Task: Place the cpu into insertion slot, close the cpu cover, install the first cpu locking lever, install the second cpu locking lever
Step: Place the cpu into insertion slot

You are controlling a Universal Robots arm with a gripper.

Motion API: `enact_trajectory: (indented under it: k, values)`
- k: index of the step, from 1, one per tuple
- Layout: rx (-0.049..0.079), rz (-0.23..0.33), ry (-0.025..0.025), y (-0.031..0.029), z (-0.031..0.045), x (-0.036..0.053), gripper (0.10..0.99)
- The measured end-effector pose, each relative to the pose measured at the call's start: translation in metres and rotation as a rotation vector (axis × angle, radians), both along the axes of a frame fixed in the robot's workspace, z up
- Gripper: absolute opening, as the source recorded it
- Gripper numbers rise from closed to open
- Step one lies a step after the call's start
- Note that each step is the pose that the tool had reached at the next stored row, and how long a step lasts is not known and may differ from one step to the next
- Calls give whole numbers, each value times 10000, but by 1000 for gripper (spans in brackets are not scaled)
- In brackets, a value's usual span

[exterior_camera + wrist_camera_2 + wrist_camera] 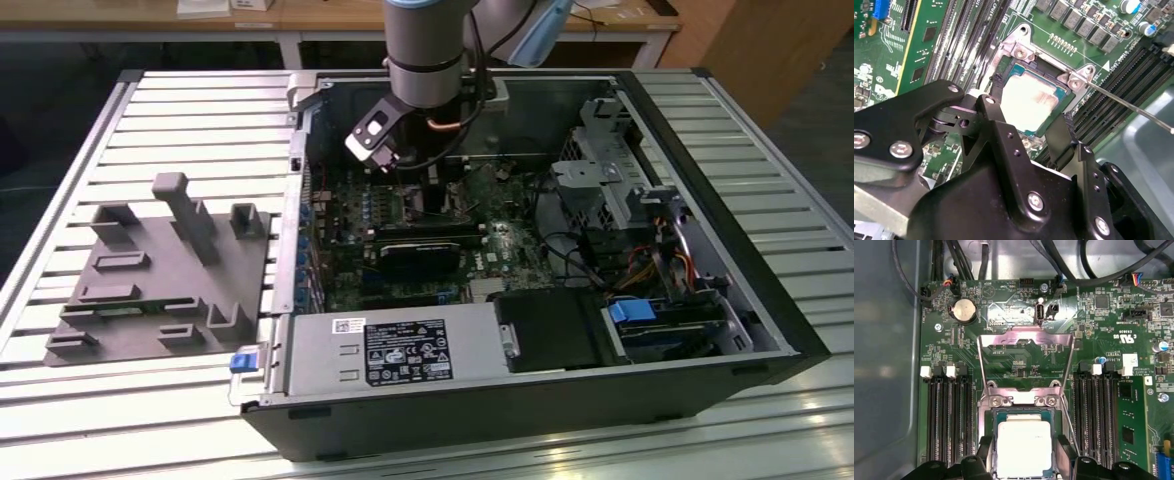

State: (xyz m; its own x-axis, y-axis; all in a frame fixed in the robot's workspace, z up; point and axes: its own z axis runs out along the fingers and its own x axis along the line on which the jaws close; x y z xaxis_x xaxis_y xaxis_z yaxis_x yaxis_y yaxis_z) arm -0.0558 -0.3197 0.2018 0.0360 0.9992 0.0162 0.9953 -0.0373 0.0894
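Note:
The cpu [1024, 446], a pale grey square chip, lies flat in the insertion slot [994, 415] on the green motherboard. My gripper [1024, 452] hangs directly over it, its black fingers [985, 447] open on two opposite sides of the chip. In the second wrist view the cpu [1030, 100] sits between the same fingers [1060, 137] of the gripper [1025, 119]. The cpu cover [1026, 336], a thin silvery frame, stands flipped open beyond the slot. A thin wire locking lever [1129, 102] sticks out free beside the slot. In the exterior view the gripper [416, 195] reaches down into the open computer case.
Long black memory slots [949, 420] flank the socket on both sides. A black card [420, 255] lies nearer the front, with the grey power supply [387, 350] before it. Cables and a drive cage [614, 170] fill the exterior view's right. A grey fixture [154, 270] sits outside the case.

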Motion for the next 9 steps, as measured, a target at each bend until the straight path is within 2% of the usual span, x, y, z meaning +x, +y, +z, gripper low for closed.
enact_trajectory:
  k: [9]
  values:
    - [-1,0,1,0,20,0,600]
